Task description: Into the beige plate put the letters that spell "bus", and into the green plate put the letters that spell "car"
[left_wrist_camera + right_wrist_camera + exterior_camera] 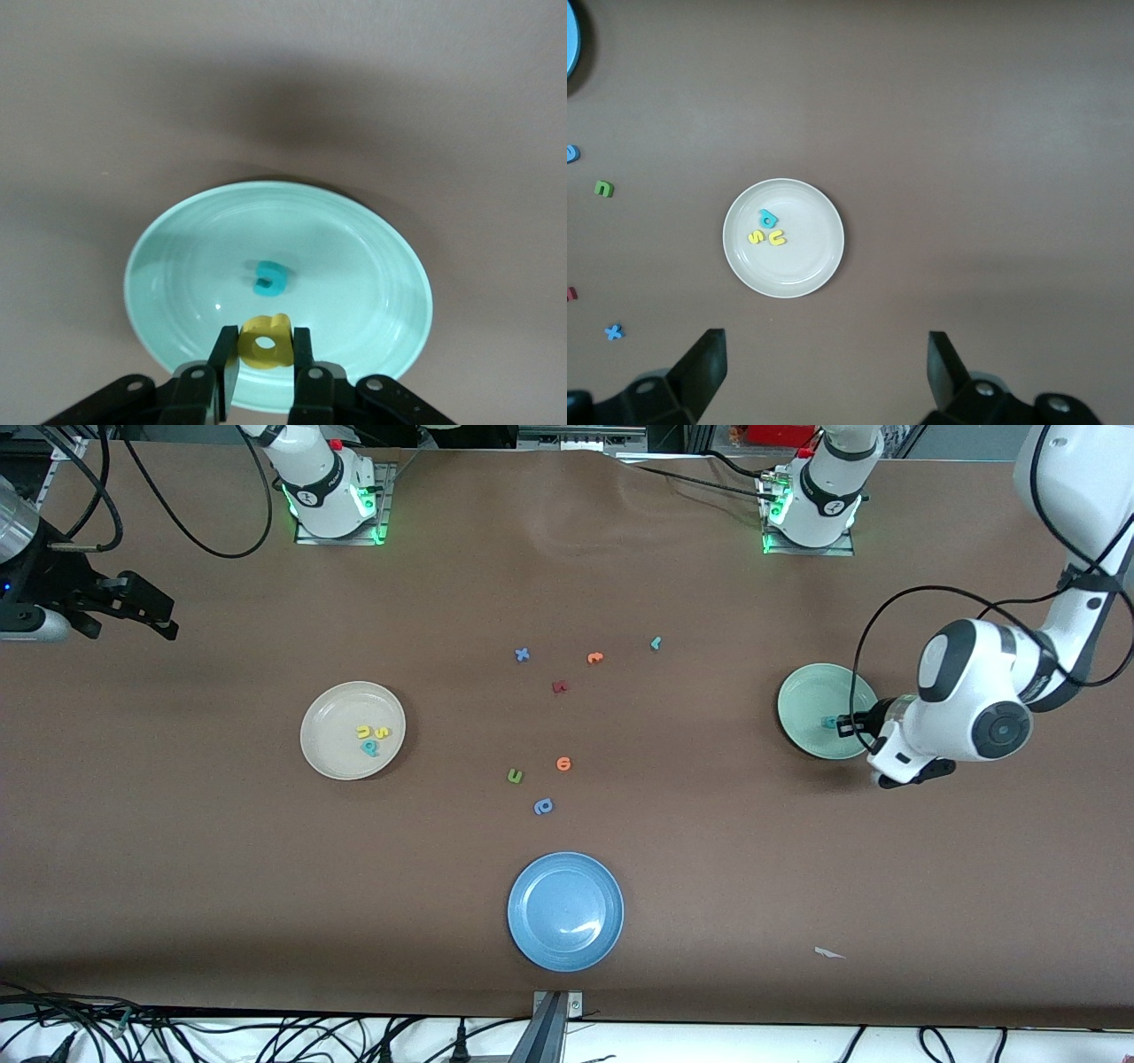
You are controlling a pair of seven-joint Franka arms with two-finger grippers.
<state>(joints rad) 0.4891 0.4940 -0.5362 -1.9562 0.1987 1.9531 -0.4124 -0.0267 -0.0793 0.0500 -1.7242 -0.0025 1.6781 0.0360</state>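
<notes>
Left pincer is over the green plate, at the rim toward the left arm's end of the surface, pinching the yellow a between its fingertips. The letter hangs above the inside of the plate, close to the rim. Teal c already lies near the plate's middle.

Risks as I see them:
- Let go here and the a may land on the sloped rim and slide or bounce out — foam is light.
- Foam can cling to a fingertip and get carried off when the arm lifts.
- Coming down too low could knock the plate and shift the c.
- The thin teal r is small and flat on the surface — easy to miss-grip, and the orange letter nearest it is a possible mix-up.

Right pincer waits spread wide and empty, up over the right arm's end of the surface.

Count:
- Plates: 3 — beige plate, green, blue plate.
- In beige: 3 — teal b, yellow u, yellow s. "bus" looks done.
- In green: 1, plus 1 in the grip.
- Loose on the surface: 7 — teal r, blue x, two orange, one dark red, green u, blue bowl-and-stem letter.
</notes>
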